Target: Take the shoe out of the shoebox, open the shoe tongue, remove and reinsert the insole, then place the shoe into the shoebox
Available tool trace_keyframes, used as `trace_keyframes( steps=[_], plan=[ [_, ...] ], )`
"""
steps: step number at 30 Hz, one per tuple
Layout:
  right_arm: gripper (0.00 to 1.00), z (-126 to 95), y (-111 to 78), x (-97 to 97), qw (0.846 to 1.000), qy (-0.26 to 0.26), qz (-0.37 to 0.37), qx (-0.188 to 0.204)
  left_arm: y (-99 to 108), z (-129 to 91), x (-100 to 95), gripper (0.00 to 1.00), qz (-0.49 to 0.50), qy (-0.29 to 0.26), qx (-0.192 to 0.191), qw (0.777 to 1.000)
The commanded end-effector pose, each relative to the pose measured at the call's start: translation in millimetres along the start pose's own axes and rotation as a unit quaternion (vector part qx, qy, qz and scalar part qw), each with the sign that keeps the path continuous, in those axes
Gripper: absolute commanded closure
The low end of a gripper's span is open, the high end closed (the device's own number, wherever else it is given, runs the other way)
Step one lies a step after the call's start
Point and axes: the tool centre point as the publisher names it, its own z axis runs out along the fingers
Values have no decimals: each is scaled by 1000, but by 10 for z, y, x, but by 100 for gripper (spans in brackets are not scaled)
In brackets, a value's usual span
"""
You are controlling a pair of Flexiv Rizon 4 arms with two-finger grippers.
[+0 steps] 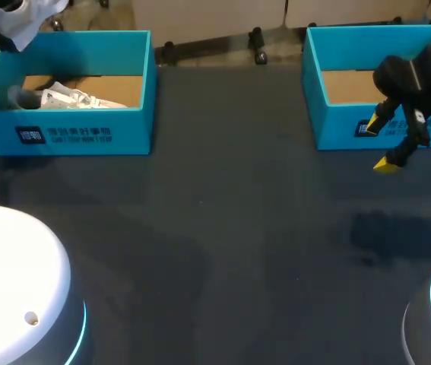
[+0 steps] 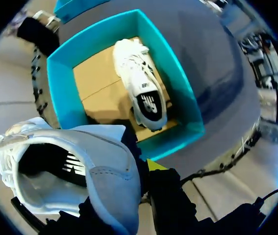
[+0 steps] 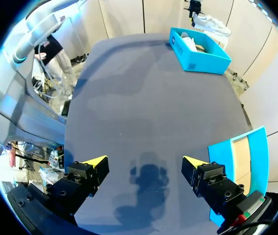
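A white shoe (image 2: 80, 166) hangs above the left blue shoebox (image 2: 178, 88), with my left gripper (image 2: 143, 169) shut on its heel collar. In the head view this shoe (image 1: 29, 19) and the gripper show at the far left corner, over the box (image 1: 71, 133). A second white shoe (image 2: 141, 83) lies on the cardboard floor of that box, also seen as the shoe (image 1: 67, 97) from above. My right gripper (image 1: 380, 144) hovers open and empty in front of the right blue box (image 1: 337, 129); the right wrist view shows the gripper (image 3: 145, 164) above bare table.
The dark table (image 1: 223, 228) stretches between the two boxes. The right box (image 3: 246, 156) sits close beside my right gripper's finger. The left box (image 3: 200, 49) lies far ahead of it, near the table's far corner.
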Motion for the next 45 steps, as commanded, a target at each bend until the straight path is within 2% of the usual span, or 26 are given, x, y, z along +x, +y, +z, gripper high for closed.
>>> trace_keyframes(
  steps=[1, 4, 6, 7, 8, 10, 16, 18, 38, 41, 45],
  plan=[
    [0, 7, 9, -11, 1000, 1, 1, 2, 64, -83, 56, 100, 283, -14, -10, 959],
    [0, 7, 9, -11, 1000, 1, 1, 2, 41, -108, 94, 100, 349, -29, -60, 935],
    [0, 7, 9, -11, 1000, 1, 1, 2, 34, -95, 111, 100, 418, -28, -81, 905],
    [0, 7, 9, -11, 1000, 1, 1, 2, 39, -88, 117, 100, 428, -26, -100, 898],
    [0, 7, 9, -11, 1000, 1, 1, 2, 35, -81, 116, 100, 457, -20, -99, 884],
    [0, 7, 9, -11, 1000, 1, 1, 2, 50, -79, 104, 100, 464, -22, -107, 879],
    [0, 7, 9, -11, 1000, 1, 1, 2, 125, -54, 98, 100, 549, -22, -95, 830],
    [0, 7, 9, -11, 1000, 1, 1, 2, 138, -39, 58, 100, 550, -23, -83, 831],
    [0, 7, 9, -11, 1000, 1, 1, 2, 138, -39, 58, 100, 550, -23, -83, 831],
    [0, 7, 9, -11, 1000, 1, 1, 2, 101, 53, 11, 100, 532, -10, -62, 845],
    [0, 7, 9, -11, 1000, 1, 1, 2, 86, 117, -23, 100, 520, -13, -45, 853]
  ],
)
